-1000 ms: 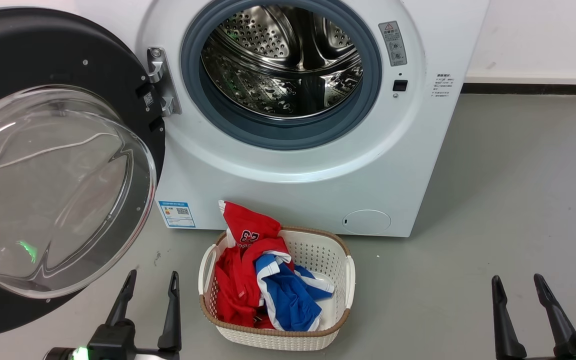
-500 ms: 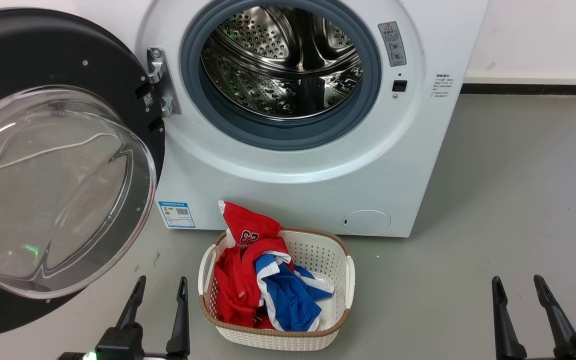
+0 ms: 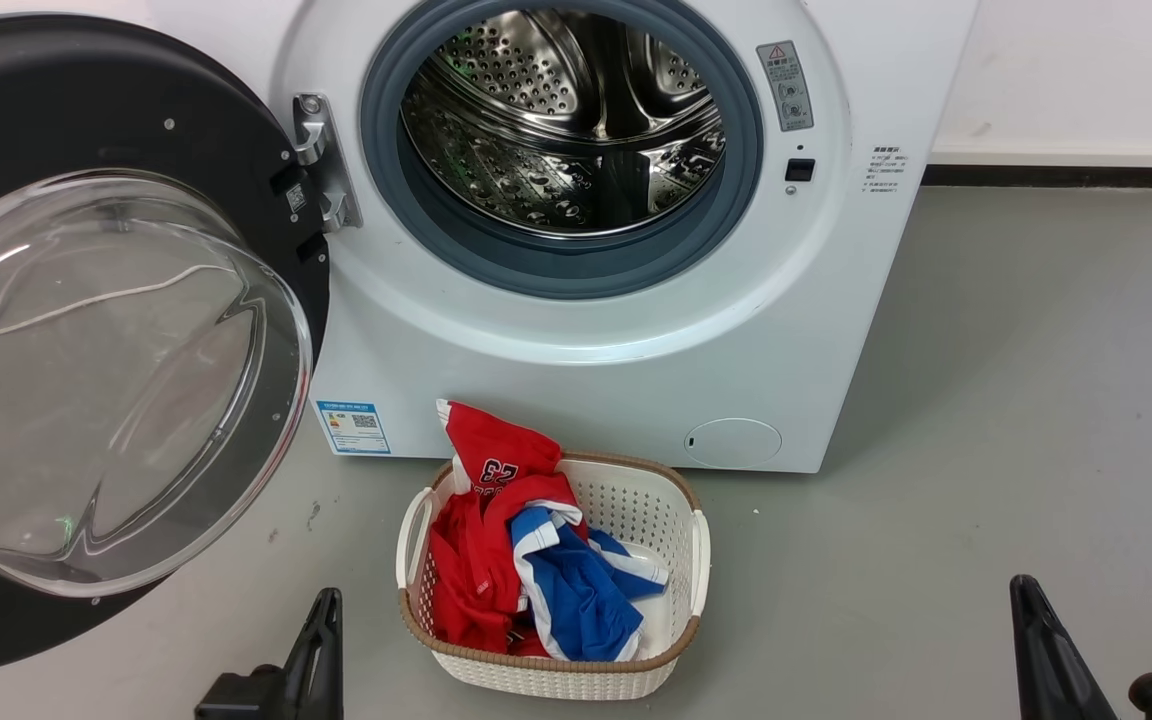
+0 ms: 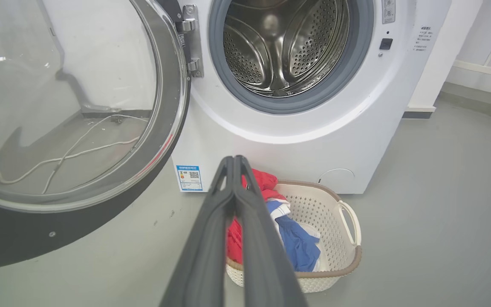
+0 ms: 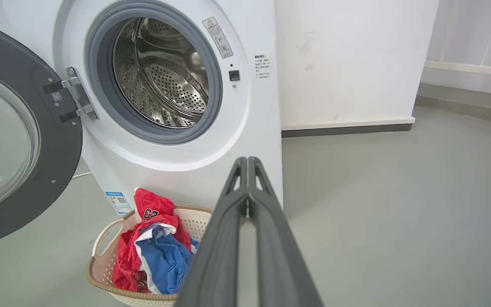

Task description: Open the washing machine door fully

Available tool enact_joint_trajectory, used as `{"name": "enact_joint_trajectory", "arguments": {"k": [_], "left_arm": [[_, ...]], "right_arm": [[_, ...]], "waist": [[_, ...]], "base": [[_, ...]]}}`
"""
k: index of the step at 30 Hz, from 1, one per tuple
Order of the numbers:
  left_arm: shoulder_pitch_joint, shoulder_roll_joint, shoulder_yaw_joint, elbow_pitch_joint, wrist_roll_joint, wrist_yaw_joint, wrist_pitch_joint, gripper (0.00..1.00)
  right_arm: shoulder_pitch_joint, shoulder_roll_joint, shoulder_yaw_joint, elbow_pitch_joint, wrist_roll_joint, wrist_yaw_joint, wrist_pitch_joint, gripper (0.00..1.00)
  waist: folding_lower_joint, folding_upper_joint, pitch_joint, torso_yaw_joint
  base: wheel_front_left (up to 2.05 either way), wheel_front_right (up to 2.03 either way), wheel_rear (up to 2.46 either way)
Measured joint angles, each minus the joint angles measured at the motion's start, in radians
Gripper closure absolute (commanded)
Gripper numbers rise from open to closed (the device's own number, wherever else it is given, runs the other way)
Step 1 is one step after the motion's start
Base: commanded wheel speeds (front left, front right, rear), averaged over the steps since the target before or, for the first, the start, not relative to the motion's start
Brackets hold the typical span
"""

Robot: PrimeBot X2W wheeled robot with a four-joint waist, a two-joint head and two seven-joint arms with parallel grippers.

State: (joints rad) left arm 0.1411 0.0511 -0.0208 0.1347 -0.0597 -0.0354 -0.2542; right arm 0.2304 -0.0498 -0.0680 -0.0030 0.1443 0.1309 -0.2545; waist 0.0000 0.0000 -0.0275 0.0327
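I see the black washing machine door (image 3: 86,90) wide open, frame left, probably fully. Jaws together: left gripper (image 4: 233,161), right gripper (image 5: 247,161).

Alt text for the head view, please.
White washing machine, its black glass-centred door swung open to the left, drum exposed. A basket of red and blue clothes sits on the floor before it.

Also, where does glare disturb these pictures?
Head view: bright highlights on the perforated steel drum and streaks on the clear glass bowl of the round black door; left wrist view: sheen across that glass; right wrist view: even light, shadow beside the white washing machine.
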Motion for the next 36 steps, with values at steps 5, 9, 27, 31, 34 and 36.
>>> {"name": "enact_joint_trajectory", "arguments": {"k": [5, 9, 27, 31, 34, 36], "left_arm": [[-0.007, 0.0, 0.009, 0.01, -0.107, -0.008, 0.027, 1.0], [-0.019, 0.0, 0.017, 0.014, -0.188, -0.01, 0.045, 1.0], [-0.069, -0.001, 0.043, 0.036, -0.514, -0.03, 0.121, 1.0], [-0.081, -0.001, 0.049, 0.04, -0.578, -0.034, 0.137, 1.0], [-0.088, -0.001, 0.053, 0.044, -0.623, -0.035, 0.146, 1.0], [-0.092, -0.001, 0.056, 0.046, -0.654, -0.036, 0.155, 1.0]], "right_arm": [[-0.008, -0.002, 0.005, 0.015, 0.107, 0.0, 0.018, 1.0], [-0.027, -0.005, 0.01, 0.03, 0.191, 0.0, 0.032, 1.0], [-0.096, -0.019, 0.018, 0.081, 0.513, 0.0, 0.095, 1.0], [-0.112, -0.021, 0.018, 0.091, 0.575, 0.0, 0.107, 1.0], [-0.121, -0.022, 0.019, 0.099, 0.621, 0.0, 0.117, 1.0], [-0.129, -0.023, 0.019, 0.102, 0.648, 0.0, 0.124, 1.0]], "waist": [[0.0, 0.0, 0.001, -0.001], [0.0, 0.0, 0.002, -0.002], [0.0, 0.0, 0.007, -0.007], [0.0001, 0.0, 0.008, -0.008], [0.0, 0.0, 0.008, -0.009], [0.0001, 0.0, 0.009, -0.01]], "base": [[0.0, 0.0, 0.0], [0.0, 0.0, 0.0], [0.0, 0.0, 0.0], [0.0, 0.0, 0.0], [0.0, 0.0, 0.0], [0.0, 0.0, 0.0]]}}
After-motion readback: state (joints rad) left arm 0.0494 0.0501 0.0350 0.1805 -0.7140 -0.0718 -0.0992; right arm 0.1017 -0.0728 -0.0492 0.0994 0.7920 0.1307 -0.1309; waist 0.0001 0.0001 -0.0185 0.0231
